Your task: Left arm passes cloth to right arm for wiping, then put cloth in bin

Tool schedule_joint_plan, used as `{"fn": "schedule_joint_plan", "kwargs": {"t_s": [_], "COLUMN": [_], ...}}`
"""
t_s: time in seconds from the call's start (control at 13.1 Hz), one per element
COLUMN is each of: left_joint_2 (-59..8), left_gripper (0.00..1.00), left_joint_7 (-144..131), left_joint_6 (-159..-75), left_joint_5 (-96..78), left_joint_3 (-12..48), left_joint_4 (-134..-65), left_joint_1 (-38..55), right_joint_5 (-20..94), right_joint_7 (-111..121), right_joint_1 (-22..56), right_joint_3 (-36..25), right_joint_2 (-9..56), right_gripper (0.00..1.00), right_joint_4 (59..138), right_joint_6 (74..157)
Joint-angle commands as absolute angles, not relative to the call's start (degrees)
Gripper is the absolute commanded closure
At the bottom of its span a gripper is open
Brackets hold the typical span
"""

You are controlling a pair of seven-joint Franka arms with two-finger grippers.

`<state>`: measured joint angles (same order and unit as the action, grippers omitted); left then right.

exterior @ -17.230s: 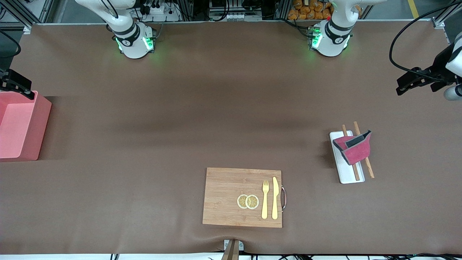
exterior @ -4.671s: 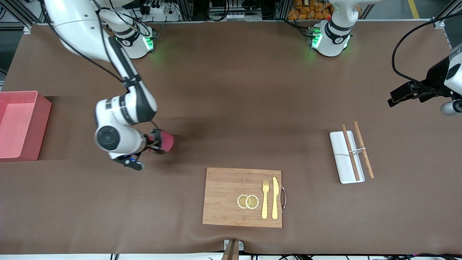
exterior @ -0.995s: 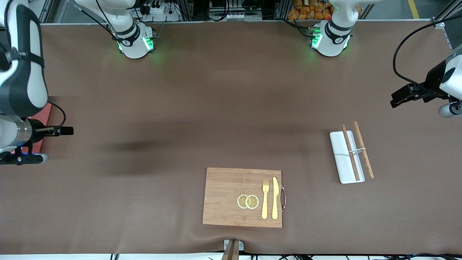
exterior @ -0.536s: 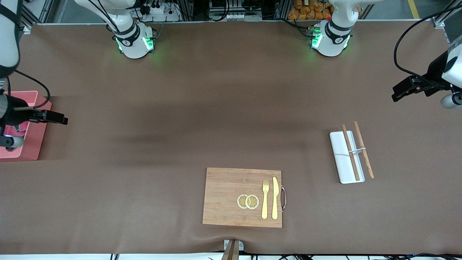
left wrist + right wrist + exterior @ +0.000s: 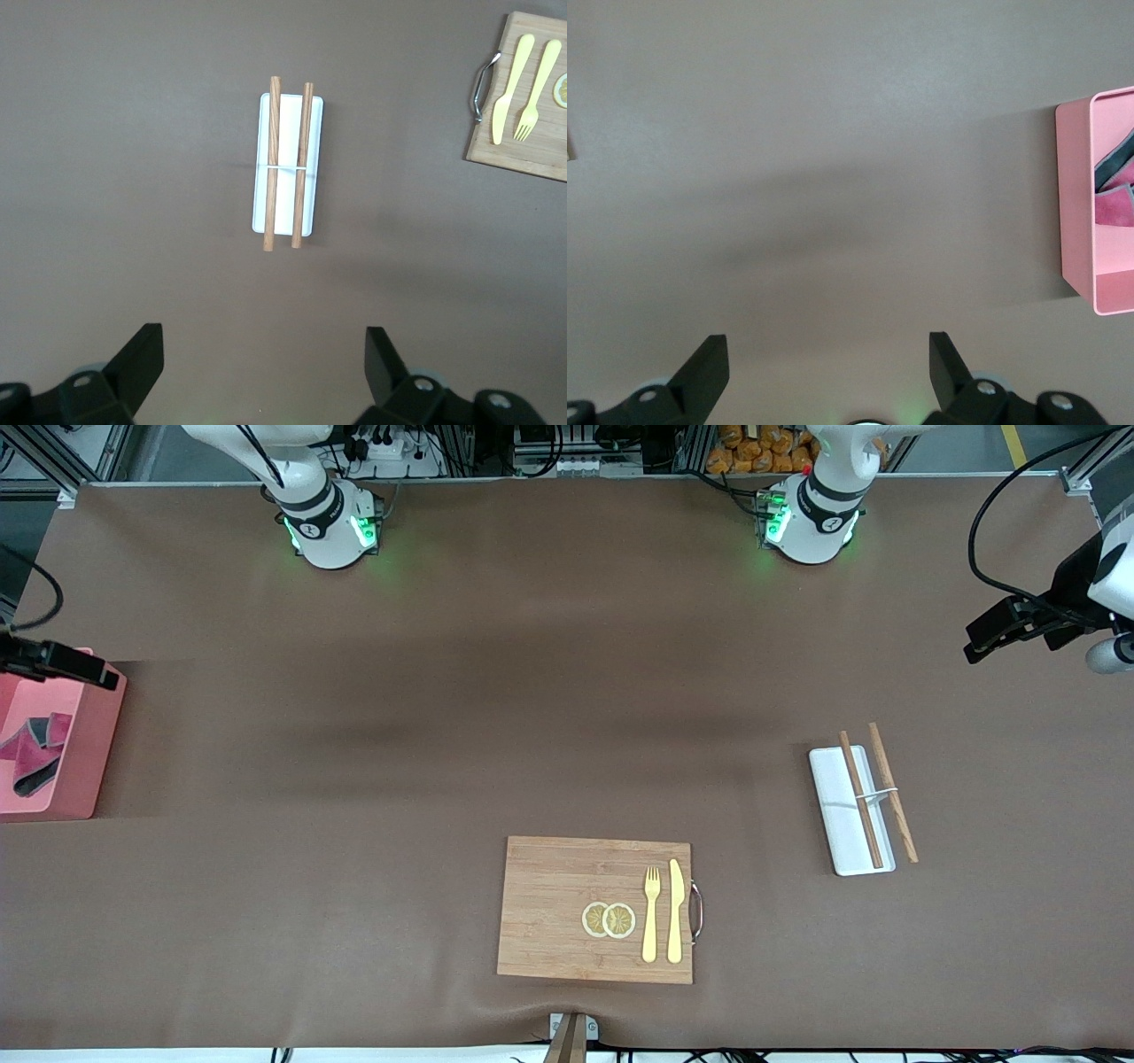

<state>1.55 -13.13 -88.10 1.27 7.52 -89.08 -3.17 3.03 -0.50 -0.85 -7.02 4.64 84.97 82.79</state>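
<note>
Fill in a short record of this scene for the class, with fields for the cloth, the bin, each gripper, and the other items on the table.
cloth: crumpled inside the bin
bin: at the right arm's end of the table
right gripper: open, holding nothing, over bare table beside the bin
left gripper: open, waiting over the left arm's end
white tray: two chopsticks across it
cutting board: holds fork, knife, two lemon slices

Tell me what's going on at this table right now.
A wiping job looks finished. The cloth lies crumpled inside the bin at the right arm's end of the table. The right gripper is open and holds nothing, up over bare table beside the bin. The left gripper waits, open, above bare table near the white tray with the chopsticks. The cutting board with its cutlery sits untouched.
</note>
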Motion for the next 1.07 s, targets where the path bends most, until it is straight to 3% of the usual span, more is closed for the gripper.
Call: {"fn": "schedule_joint_plan", "kwargs": {"t_s": [0.0, 0.15, 0.54, 1.0], "left_joint_2": [2.82, 2.55, 2.11, 2.11], "left_gripper": [0.00, 0.00, 0.00, 0.00], "left_joint_7": [-12.39, -12.39, -12.30, -12.13], "left_joint_6": [-87.80, -86.75, -86.75, -86.75], "left_joint_5": [1.93, 0.19, 0.00, 0.00], "left_joint_3": [7.82, 7.47, 7.38, 7.47], "left_joint_4": [-89.22, -87.90, -87.80, -87.89], "left_joint_1": [-3.43, -3.60, -3.52, -3.43], "right_joint_5": [3.52, 3.17, 3.34, 3.34], "right_joint_7": [-0.53, -0.44, -0.09, -0.09], "right_joint_1": [-1.58, -1.41, -2.46, -2.20], "right_joint_3": [-6.24, -6.07, -4.22, -3.16], "right_joint_2": [-1.91, -5.09, -0.97, -0.88], "right_gripper": [0.00, 0.00, 0.00, 0.00], "right_joint_4": [93.48, 97.99, 87.91, 87.10], "right_joint_6": [85.42, 89.90, 90.35, 89.74]}}
